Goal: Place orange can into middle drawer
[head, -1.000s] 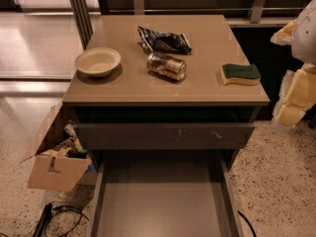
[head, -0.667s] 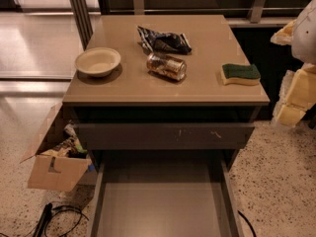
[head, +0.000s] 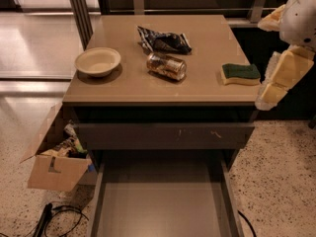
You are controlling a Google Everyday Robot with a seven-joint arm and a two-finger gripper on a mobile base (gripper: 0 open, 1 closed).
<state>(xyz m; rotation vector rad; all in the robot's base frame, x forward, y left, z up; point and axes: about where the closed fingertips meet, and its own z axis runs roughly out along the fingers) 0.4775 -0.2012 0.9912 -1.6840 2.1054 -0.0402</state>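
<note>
The orange can point(head: 167, 66) lies on its side near the middle of the cabinet top point(head: 128, 85), just in front of a dark blue snack bag point(head: 164, 41). The middle drawer point(head: 163, 204) is pulled out below and its plain floor is bare. Above it is a shut drawer front point(head: 163, 135) with small pale scratches. My gripper point(head: 277, 80) hangs at the right edge of the view, beside the cabinet's right front corner. It is off the top, to the right of the can, and holds nothing that I can see.
A cream bowl point(head: 98, 61) sits on the left of the top. A green and yellow sponge point(head: 240, 73) lies on the right, near my gripper. An open cardboard box point(head: 57, 158) with clutter and black cables point(head: 49, 219) are on the floor to the left.
</note>
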